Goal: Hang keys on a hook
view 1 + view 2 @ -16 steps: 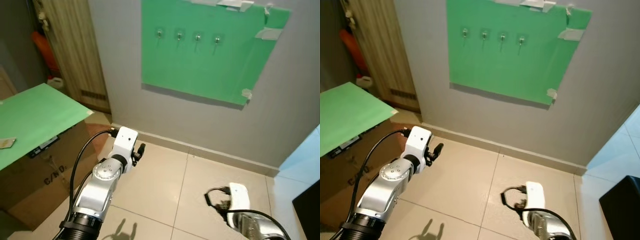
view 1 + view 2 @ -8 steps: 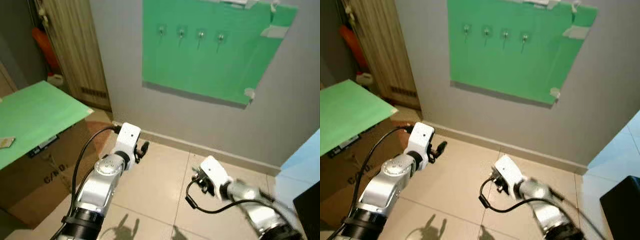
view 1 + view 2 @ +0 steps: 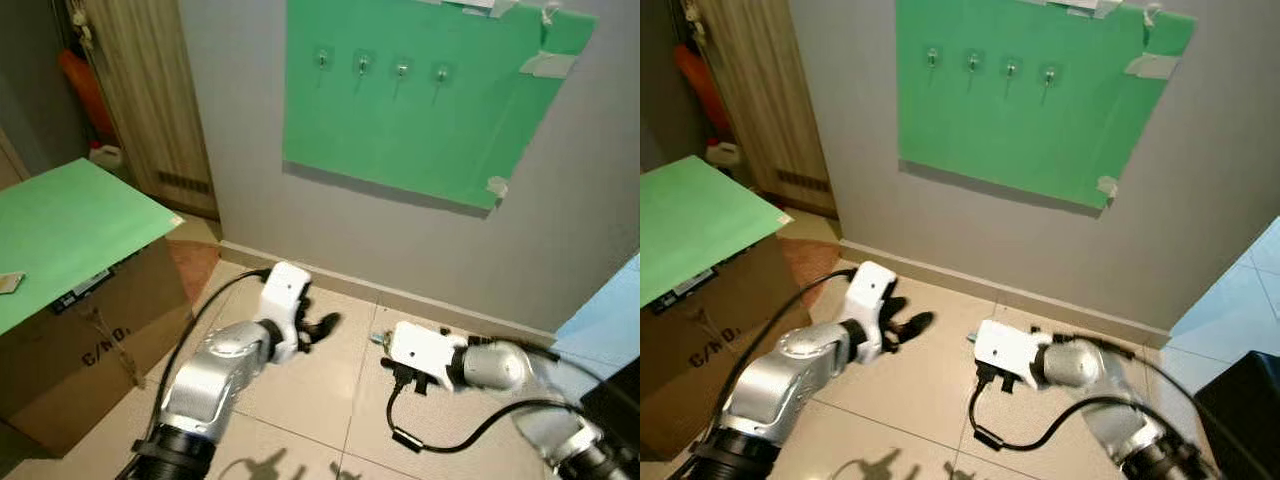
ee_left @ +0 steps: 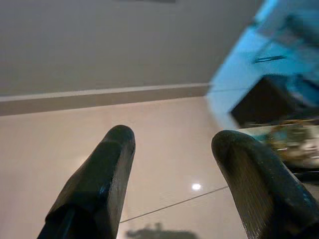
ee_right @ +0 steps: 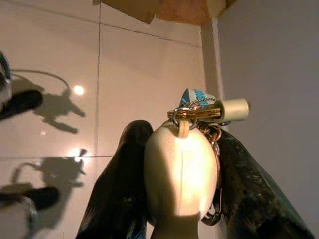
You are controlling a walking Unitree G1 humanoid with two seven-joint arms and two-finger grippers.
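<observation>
Right claw (image 5: 182,164): fingers closed on the keys (image 5: 192,113), pinching a cream oval fob (image 5: 180,172) between them. Above the fob sit the key ring, brass-coloured keys, a blue-and-white tag and a small cream cylinder. In the head views the right arm reaches across low over the tiled floor (image 3: 300,385), its white wrist housing (image 3: 422,352) pointing toward the robot's left; the keys show as a small bit at its tip (image 3: 378,339), near the skirting board.

Left claw (image 3: 318,328): held out over the floor, just beside the right one but apart from it. Wrist view shows its two black fingers (image 4: 97,186) spread wide, nothing between them.

Wall ahead carries a green sheet (image 3: 420,100), taped at its top and right edge. Four metal hooks (image 3: 381,68) in a row near the sheet's top, all bare, well above both claws.

To the robot's left: cardboard box (image 3: 85,340) topped with a green sheet.
</observation>
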